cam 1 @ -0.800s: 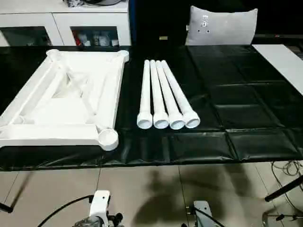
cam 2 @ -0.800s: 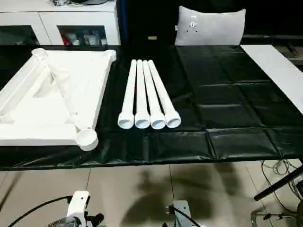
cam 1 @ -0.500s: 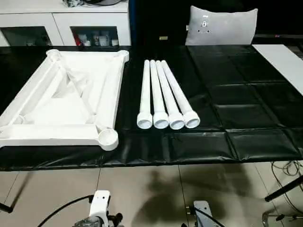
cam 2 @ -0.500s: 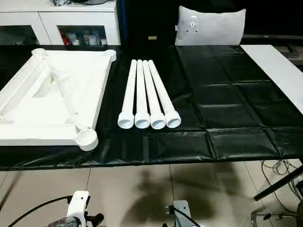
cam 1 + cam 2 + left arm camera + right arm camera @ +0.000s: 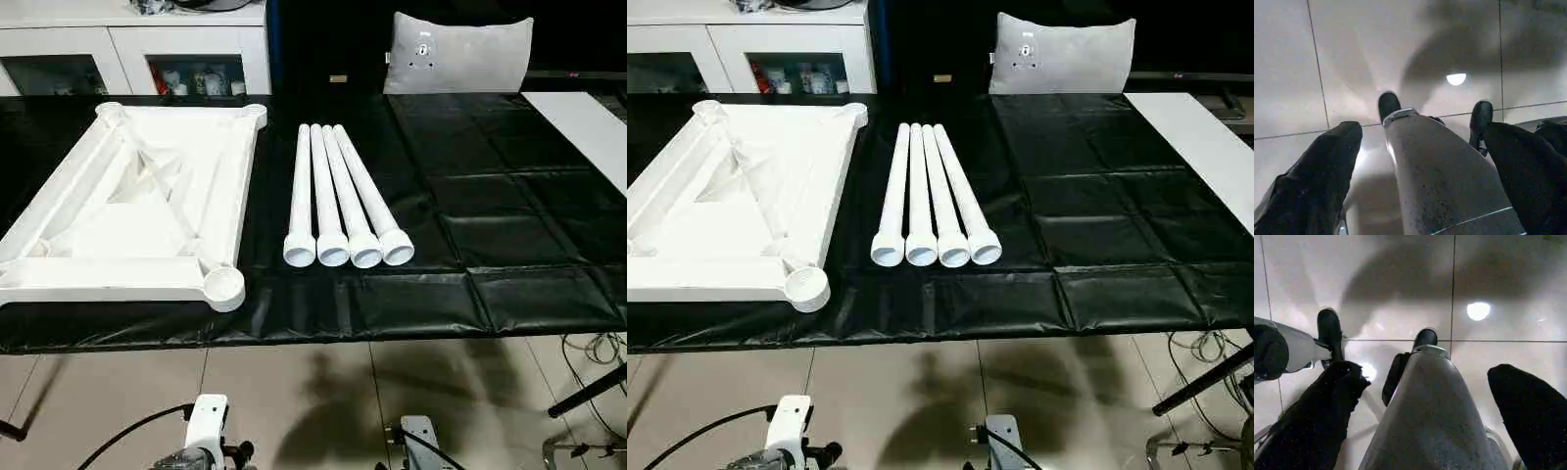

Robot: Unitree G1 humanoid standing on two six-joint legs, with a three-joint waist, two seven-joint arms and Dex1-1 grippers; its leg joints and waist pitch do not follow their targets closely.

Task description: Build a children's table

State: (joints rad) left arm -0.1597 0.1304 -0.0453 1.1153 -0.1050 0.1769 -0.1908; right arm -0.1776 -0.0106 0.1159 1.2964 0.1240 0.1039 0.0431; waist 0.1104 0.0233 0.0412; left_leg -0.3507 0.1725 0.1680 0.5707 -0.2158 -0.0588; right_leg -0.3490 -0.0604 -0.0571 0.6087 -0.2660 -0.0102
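Both your grippers hung low over the pale tiled floor [image 5: 1283, 58] — the left gripper [image 5: 1425, 152] and the right gripper [image 5: 1430, 401] each had black fingers spread wide, holding nothing. Well ahead of them, on the black sheeted bench [image 5: 509, 245], lay the white plastic rectangular tabletop [image 5: 137, 206], ribbed underside up, and just beside it four long white tapered legs [image 5: 338, 196], touching side by side. Round legs packed that tightly could roll off if you nudged one while pinching its neighbour. No readable writing appeared anywhere.
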